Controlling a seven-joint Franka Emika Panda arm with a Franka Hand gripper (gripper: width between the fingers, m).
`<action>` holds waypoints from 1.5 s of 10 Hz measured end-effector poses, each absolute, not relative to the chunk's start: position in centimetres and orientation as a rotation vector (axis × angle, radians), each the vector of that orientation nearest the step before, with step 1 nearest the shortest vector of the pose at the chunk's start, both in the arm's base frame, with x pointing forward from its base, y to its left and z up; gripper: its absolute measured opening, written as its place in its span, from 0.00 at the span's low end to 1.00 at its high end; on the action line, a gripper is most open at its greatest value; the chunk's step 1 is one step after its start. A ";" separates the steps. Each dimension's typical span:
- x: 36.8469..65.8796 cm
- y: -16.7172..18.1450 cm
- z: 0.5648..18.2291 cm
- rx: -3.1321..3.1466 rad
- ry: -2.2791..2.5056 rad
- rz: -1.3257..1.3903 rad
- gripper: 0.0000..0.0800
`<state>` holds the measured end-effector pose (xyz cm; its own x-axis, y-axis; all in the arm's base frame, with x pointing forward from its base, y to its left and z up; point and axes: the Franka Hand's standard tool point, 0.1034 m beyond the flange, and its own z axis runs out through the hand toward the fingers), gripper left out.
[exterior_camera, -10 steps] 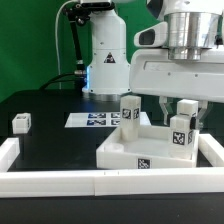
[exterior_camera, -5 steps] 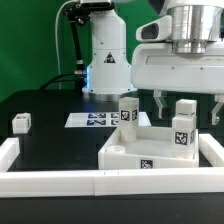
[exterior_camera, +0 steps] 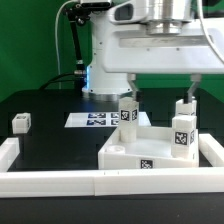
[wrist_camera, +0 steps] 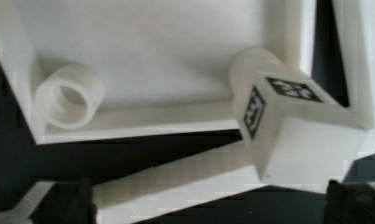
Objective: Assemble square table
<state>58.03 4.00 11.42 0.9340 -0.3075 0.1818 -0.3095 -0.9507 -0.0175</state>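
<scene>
**Square table: three legs standing on the slab, one still loose**

While the gripper (exterior_camera: 160, 93) hangs above the white tabletop slab (exterior_camera: 125, 152), its two fingers stand wide apart with nothing between them; one fingertip sits just above the leg at the slab's far corner (exterior_camera: 128, 111), the other near the leg on the exterior view's right (exterior_camera: 186, 108).

- Slab lies on the black table (exterior_camera: 50, 135), toward the exterior view's right, close to the front border rail (exterior_camera: 100, 182). A tag shows on its near edge.
- Three tagged leg blocks stand upright on the slab: the two named, plus a nearer one (exterior_camera: 180, 132) on the exterior view's right.
- Fourth leg block (exterior_camera: 21, 123) sits alone on the table, well apart, at the exterior view's left.
- Marker board (exterior_camera: 92, 119) lies flat behind the slab, before the arm's base (exterior_camera: 105, 60).
- Wrist view: a tagged leg (wrist_camera: 282, 115) stands on the slab (wrist_camera: 148, 50), a round socket (wrist_camera: 68, 92) near the slab's corner, dark fingertips (wrist_camera: 42, 205) at the frame edge.
</scene>
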 end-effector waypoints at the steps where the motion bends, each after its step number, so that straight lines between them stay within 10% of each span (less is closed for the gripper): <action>1: 58.2 2.4 11.5 3.072 -0.492 0.289 0.81; 7: 58.1 1.7 11.3 3.067 -0.493 0.284 0.81; 15: 54.3 -8.5 9.8 3.065 -0.316 0.243 0.81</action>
